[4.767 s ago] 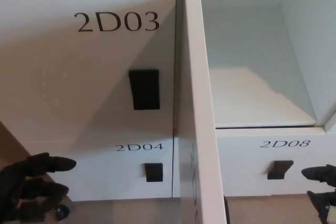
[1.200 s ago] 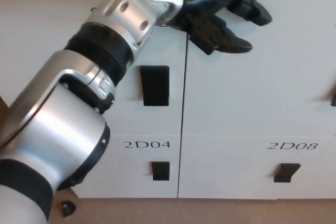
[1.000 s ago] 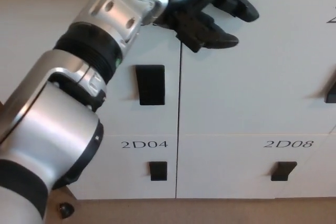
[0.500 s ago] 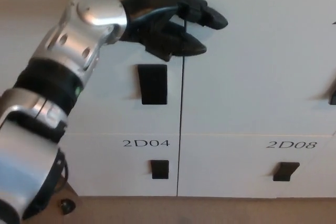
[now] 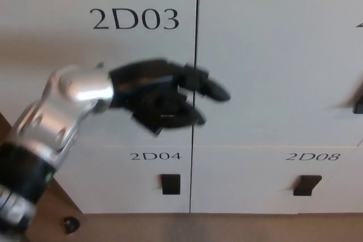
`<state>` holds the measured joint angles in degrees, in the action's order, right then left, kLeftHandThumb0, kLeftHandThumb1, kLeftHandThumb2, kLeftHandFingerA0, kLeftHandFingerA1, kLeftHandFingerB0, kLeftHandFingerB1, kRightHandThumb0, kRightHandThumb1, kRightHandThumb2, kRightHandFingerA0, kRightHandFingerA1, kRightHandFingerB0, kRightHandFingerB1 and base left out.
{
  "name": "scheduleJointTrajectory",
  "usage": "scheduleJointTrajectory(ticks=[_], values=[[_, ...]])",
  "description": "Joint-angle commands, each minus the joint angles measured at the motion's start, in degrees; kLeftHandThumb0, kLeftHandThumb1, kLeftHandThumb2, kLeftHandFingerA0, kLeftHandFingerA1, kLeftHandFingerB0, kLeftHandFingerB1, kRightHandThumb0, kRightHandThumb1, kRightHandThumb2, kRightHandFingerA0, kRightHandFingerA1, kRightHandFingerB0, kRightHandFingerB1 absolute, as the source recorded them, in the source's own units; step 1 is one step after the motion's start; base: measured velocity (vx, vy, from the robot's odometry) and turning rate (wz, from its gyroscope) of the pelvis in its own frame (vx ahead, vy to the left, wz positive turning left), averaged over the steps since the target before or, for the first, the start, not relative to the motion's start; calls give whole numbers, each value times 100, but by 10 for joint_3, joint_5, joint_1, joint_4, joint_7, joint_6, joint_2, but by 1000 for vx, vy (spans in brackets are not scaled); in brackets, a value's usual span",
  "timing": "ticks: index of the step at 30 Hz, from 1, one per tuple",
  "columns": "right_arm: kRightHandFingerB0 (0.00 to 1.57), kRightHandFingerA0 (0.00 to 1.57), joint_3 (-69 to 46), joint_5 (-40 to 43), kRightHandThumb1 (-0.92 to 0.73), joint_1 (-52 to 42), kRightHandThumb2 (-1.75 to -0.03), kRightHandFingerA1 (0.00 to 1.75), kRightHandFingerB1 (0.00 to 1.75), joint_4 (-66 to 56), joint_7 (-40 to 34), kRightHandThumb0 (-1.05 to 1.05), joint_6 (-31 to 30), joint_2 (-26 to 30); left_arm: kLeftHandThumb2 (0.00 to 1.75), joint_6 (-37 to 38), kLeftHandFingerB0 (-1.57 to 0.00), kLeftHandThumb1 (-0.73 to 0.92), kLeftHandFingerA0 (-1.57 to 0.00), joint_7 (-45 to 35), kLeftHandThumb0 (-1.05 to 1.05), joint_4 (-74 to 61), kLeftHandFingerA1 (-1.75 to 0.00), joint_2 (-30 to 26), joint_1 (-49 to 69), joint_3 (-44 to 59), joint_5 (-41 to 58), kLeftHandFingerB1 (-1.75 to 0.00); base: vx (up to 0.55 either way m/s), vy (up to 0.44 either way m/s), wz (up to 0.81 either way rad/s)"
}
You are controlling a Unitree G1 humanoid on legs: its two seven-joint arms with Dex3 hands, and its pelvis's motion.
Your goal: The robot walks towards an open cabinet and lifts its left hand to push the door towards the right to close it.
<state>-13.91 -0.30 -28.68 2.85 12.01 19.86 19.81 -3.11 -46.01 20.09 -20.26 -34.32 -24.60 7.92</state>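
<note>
Cabinet door (image 5: pixel 278 66), upper right: large white panel, flush with its neighbours and looking fully closed; I judge it rigid, light on its hinges, smooth-faced; best handled by a flat push on the panel near its right edge, no grasp needed

Door 2D03 (image 5: pixel 96 66), upper left: shut

Drawer fronts 2D04 (image 5: pixel 136 182) and 2D08 (image 5: pixel 272 182): below, each with a small black handle

My left hand (image 5: pixel 161 99): empty, fingers spread, in front of the centre seam; contact unclear

My right hand: out of sight
</note>
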Motion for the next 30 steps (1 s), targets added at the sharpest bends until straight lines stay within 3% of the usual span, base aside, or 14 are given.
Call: scheduleJointTrajectory(ticks=[1,6,7,8,9,13,17,30], values=[[60,66,133,-79,-70,230,-61,50,46,46,36,-34,-175,-27,61,43,-48,67,-56,-158,-62,-257,-39,-220,431,72,130,-36,0,0,0],[60,65,137,-69,-70,262,-60,50,46,96,23,-32,-189,-42,60,66,-53,64,-64,-118,-58,-150,-42,-159,451,127,137,-39,0,0,0],[59,65,137,-66,-71,265,-61,49,46,111,17,-30,-191,-47,91,60,-47,50,-71,-81,-51,-113,-64,-129,451,151,137,-53,0,0,0],[59,65,137,-64,-71,267,-61,49,46,121,14,-30,-192,-49,91,54,-47,50,-71,-56,-51,-90,-64,-109,451,167,137,-53,0,0,0],[60,65,136,-63,-71,267,-61,48,46,146,5,-30,-185,-54,59,54,-68,62,-81,13,-48,-39,-46,-74,442,198,129,-43,0,0,0],[59,66,133,-65,-72,274,-61,48,44,206,-21,-31,-168,-63,59,46,-67,62,-81,159,-48,68,-48,-16,409,262,104,-44,0,0,0],[57,65,127,-66,-72,271,-60,46,43,255,-32,-30,-153,-52,59,71,-70,61,-87,220,-44,173,-51,-19,377,305,74,-47,0,0,0],[55,65,123,-73,-69,307,-61,46,42,326,-38,-33,-127,-26,59,92,-68,64,-82,254,-39,247,-49,-23,335,335,36,-47,0,0,0]])
